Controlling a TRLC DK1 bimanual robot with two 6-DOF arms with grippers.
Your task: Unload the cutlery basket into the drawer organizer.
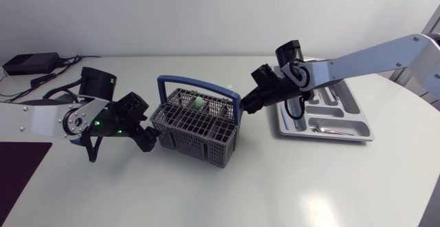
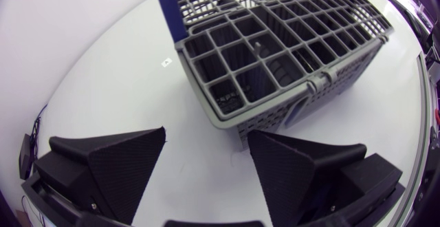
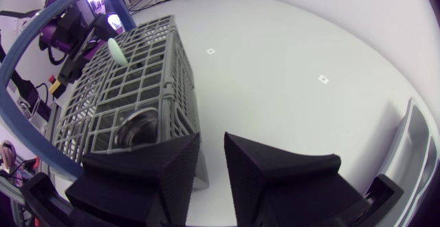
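The grey cutlery basket (image 1: 196, 122) with a blue handle (image 1: 165, 82) stands mid-table. A pale green utensil handle (image 1: 198, 103) sticks up from it, also visible in the right wrist view as the green handle (image 3: 115, 50). A round metal utensil end (image 3: 134, 127) shows through the basket's grid (image 3: 137, 82). My right gripper (image 1: 245, 106) (image 3: 212, 155) hovers at the basket's right rim, its fingers a narrow gap apart with nothing between them. My left gripper (image 1: 147, 142) (image 2: 227, 165) hovers wide open above the table at the left end of the basket (image 2: 275, 48). The grey drawer organizer (image 1: 357, 110) lies at the right.
A spoon (image 1: 330, 129) lies in the organizer's front compartment. The organizer's edge (image 3: 412, 137) shows beside my right gripper. A black box with cables (image 1: 31, 63) sits at the table's back left. A dark mat (image 1: 17, 168) covers the front left corner.
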